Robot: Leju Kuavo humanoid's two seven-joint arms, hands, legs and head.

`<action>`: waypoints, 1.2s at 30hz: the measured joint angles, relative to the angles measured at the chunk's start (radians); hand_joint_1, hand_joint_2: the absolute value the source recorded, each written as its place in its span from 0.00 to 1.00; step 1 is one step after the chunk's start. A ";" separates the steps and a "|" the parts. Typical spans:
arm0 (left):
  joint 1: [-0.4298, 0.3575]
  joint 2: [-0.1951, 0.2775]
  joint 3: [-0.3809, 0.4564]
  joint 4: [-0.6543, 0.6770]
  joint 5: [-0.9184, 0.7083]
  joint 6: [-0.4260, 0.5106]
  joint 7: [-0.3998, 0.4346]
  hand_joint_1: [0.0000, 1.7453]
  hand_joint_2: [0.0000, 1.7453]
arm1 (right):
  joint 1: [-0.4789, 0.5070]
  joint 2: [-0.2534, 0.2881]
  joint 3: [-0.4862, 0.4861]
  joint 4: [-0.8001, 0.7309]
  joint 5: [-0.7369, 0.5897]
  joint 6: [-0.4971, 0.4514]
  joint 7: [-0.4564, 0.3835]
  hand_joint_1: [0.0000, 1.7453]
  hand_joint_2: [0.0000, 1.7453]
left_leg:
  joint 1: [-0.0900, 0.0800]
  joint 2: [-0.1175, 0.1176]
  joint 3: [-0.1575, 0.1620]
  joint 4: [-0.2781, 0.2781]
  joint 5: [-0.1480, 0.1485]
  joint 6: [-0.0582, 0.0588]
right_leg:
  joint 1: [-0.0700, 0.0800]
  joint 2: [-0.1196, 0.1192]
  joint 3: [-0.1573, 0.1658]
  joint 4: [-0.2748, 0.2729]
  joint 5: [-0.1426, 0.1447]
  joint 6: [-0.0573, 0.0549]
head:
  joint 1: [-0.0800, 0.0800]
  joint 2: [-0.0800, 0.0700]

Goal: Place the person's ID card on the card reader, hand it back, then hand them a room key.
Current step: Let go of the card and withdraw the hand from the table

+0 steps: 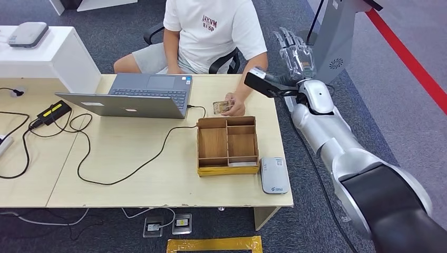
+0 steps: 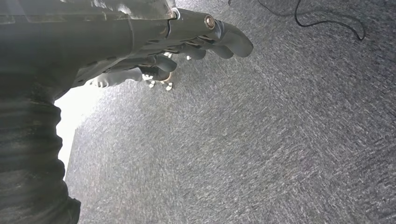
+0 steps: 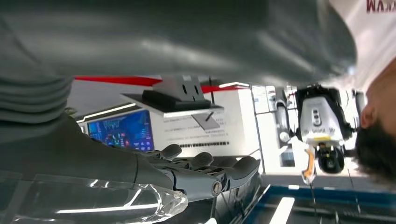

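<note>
While the person's hand [image 1: 235, 107] holds what looks like the ID card [image 1: 221, 107] on the desk [image 1: 132, 174], right hand [image 1: 295, 52] hovers raised, fingers spread, empty; next reach down, take card, carry to card reader [image 1: 273, 175].

one laptop [image 1: 142, 95], one card reader [image 1: 273, 175], one ID card [image 1: 222, 107]

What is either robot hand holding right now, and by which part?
Nothing. The right hand is raised beside the table, fingers spread and empty; the left hand hangs empty over carpet. The ID card is in the person's hand.
</note>
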 joint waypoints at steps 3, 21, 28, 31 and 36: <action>0.000 -0.002 0.000 0.000 0.013 0.008 0.002 0.00 1.00 | -0.015 -0.017 -0.014 -0.002 0.005 -0.104 -0.023 0.00 0.00 | 0.000 0.000 0.000 0.000 0.000 0.000 | 0.000 -0.001 0.000 0.000 0.000 0.000 | 0.000 0.000; 0.014 -0.005 0.032 0.004 0.111 0.053 0.078 0.00 1.00 | 0.091 -0.504 -0.764 -0.254 0.270 -0.178 -0.219 0.00 0.00 | -0.002 -0.001 -0.002 0.003 -0.005 0.005 | -0.002 -0.004 0.000 -0.003 0.000 0.001 | -0.001 0.000; 0.012 -0.011 0.054 0.005 0.125 0.070 0.095 0.00 1.00 | 0.294 -0.615 -1.040 -0.261 0.309 -0.178 -0.191 0.00 0.00 | -0.001 -0.001 -0.003 0.003 -0.006 0.006 | -0.001 -0.003 0.000 -0.004 -0.001 0.002 | 0.000 0.000; 0.008 -0.015 0.060 0.005 0.126 0.072 0.099 0.00 1.00 | 0.354 -0.637 -1.125 -0.261 0.322 -0.177 -0.165 0.00 0.00 | -0.001 0.001 -0.002 0.003 -0.006 0.005 | -0.001 -0.001 -0.001 -0.003 -0.001 0.002 | -0.001 0.000; 0.005 -0.023 0.070 0.005 0.126 0.074 0.112 0.00 1.00 | 0.506 -0.656 -1.246 -0.255 0.344 -0.177 -0.080 0.00 0.00 | 0.000 -0.002 -0.002 0.003 -0.006 0.005 | 0.000 -0.004 0.001 -0.004 -0.002 0.003 | -0.001 0.000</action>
